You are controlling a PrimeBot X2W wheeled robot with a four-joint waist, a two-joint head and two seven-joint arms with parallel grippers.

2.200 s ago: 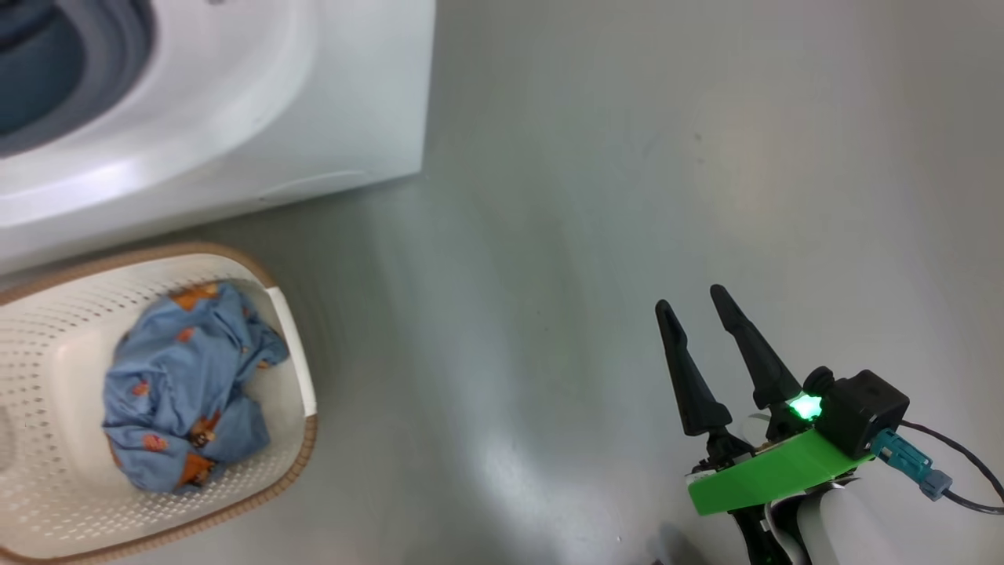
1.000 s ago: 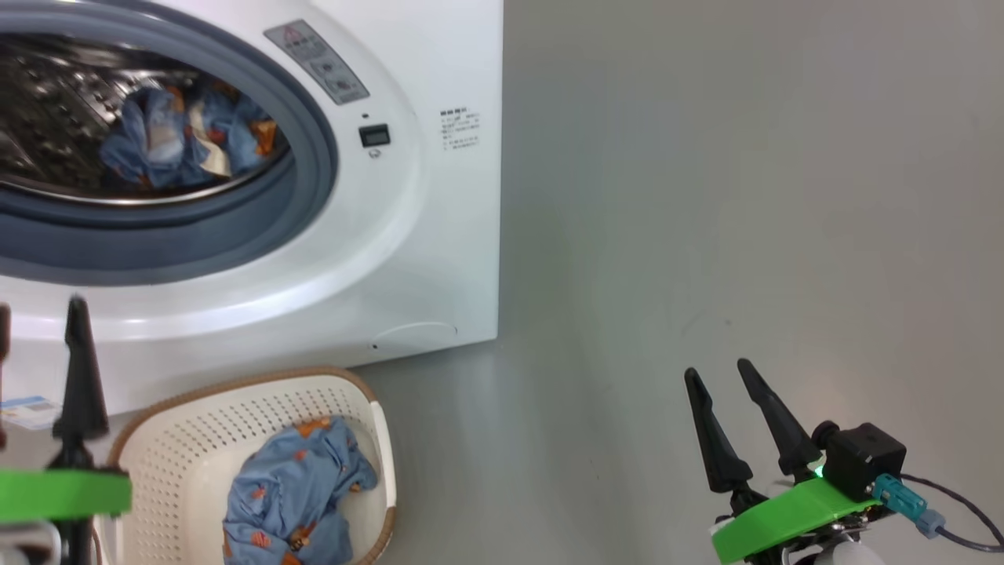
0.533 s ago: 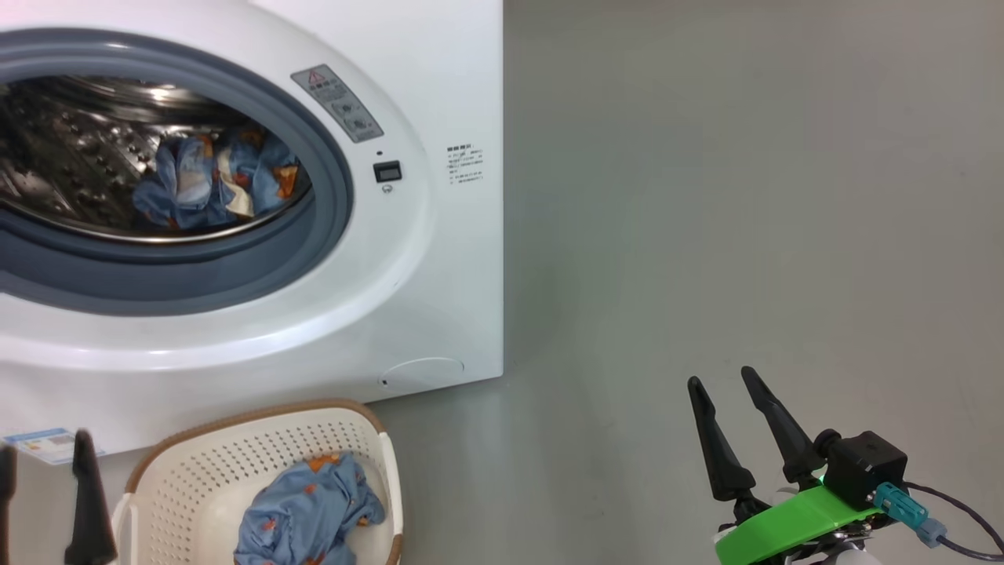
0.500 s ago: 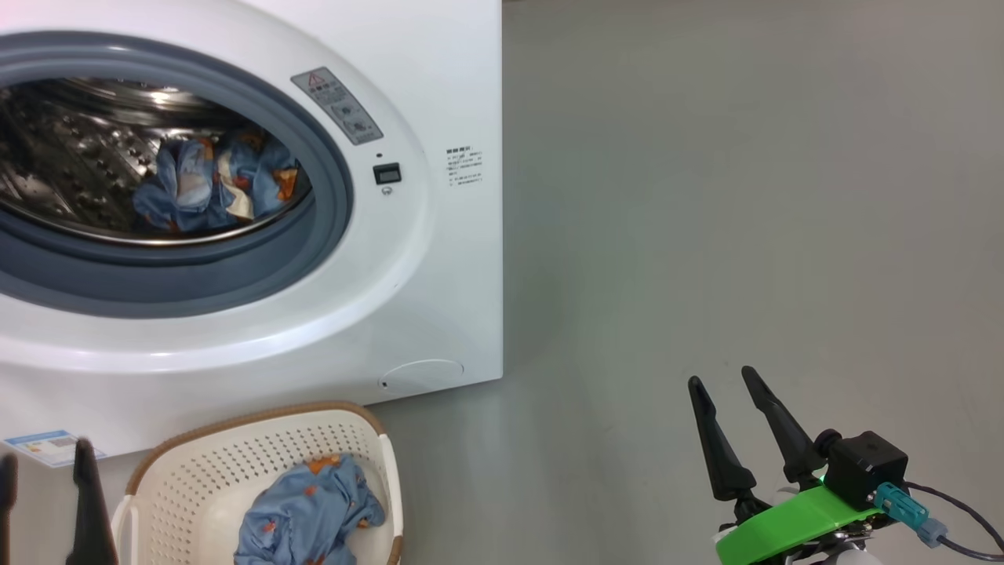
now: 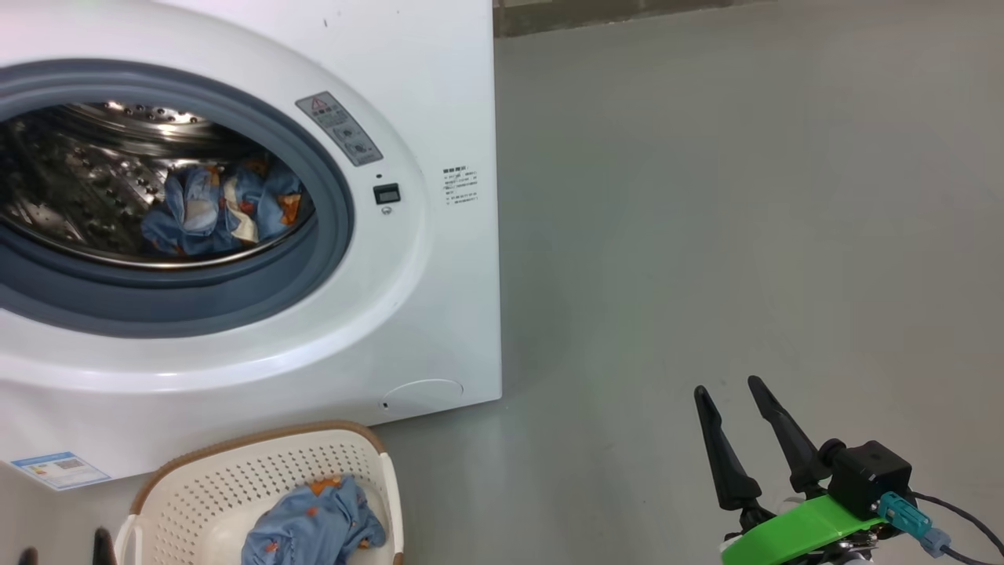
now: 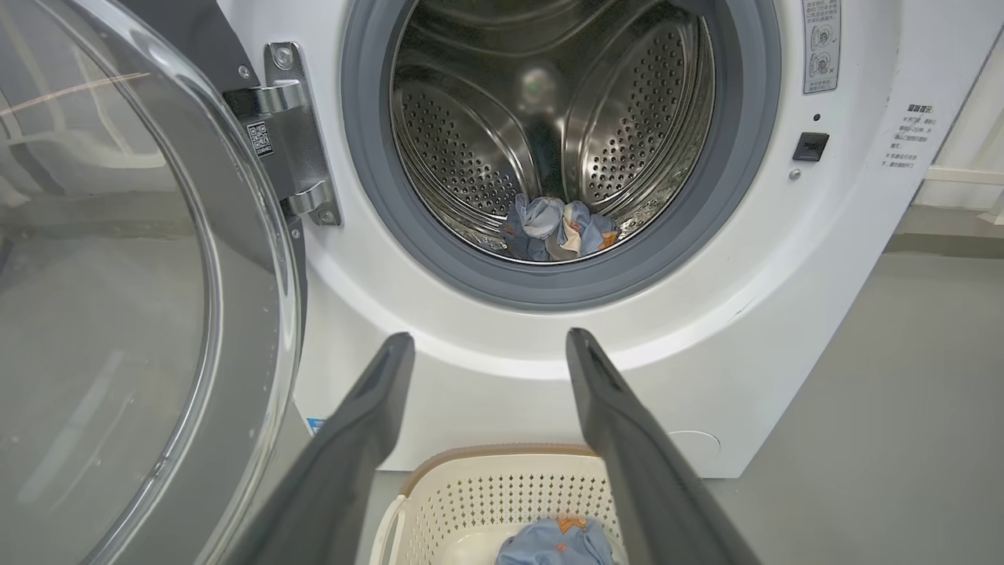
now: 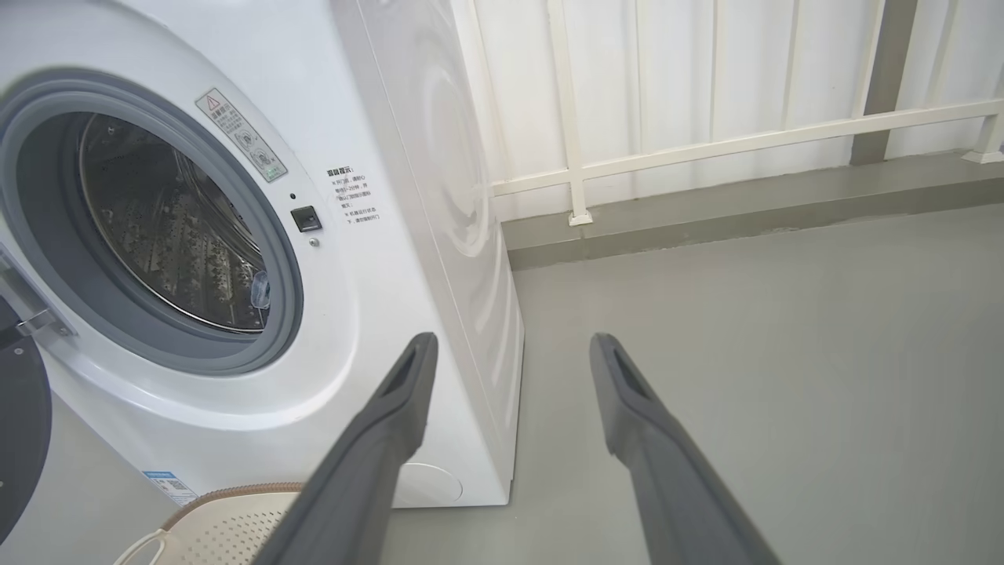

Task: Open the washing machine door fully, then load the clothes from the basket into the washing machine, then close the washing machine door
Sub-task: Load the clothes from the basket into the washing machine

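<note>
Door (image 6: pixel 118 314): swung wide on its steel hinge (image 6: pixel 292 133), well clear of the opening, so the way in is free. Bulging clear glass, dark glossy rim.
Left claw (image 6: pixel 488 337): fingers spread wide, nothing between them. It hangs above the basket, pointing at the drum mouth. My read is that it's backing away from the washer.
Drum (image 6: pixel 471 133): shiny perforated steel with ribs. One blue bundle (image 6: pixel 557 227) lies crumpled at the bottom, behind the grey rubber gasket (image 6: pixel 365 157).
Basket (image 5: pixel 235 471): on the floor just in front of the washer, right under the opening, so it's a short lift from one to the other. Cream perforated plastic, brown woven-look rim.
Clothes (image 5: pixel 314 534): more blue printed fabric, soft and rumpled, down in the basket. Loading looks roughly half done, and the door is not yet closed.
Washer (image 5: pixel 447 298): white, boxy, smooth-fronted.
Right claw (image 5: pixel 729 386): spread wide too, gripping nothing. It's held over bare grey floor (image 5: pixel 745 196) to the washer's right, well apart from the action and seemingly kept out of the way.
</note>
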